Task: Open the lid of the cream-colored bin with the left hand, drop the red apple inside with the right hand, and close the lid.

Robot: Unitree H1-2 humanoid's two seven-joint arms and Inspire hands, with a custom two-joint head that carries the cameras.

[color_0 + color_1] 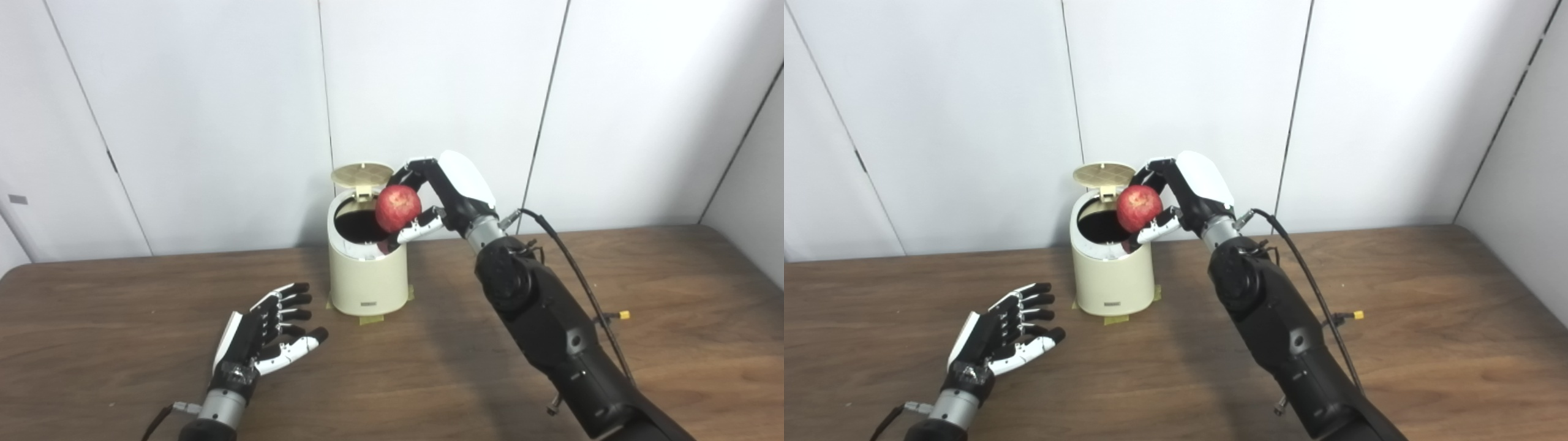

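Observation:
The cream-colored bin (367,278) stands at the back middle of the table, taped down at its base. Its round lid (361,174) is flipped up and stands open behind the dark opening. My right hand (438,199) is shut on the red apple (398,208) and holds it just above the right side of the bin's opening. My left hand (269,334) is open and empty, low over the table to the front left of the bin, apart from it. The scene also shows in the right eye view, with the apple (1139,208) over the bin (1108,275).
The brown wooden table (122,306) runs to a white panelled wall behind. A black cable with a yellow connector (623,315) hangs beside my right forearm. Yellow tape (370,319) marks the bin's base.

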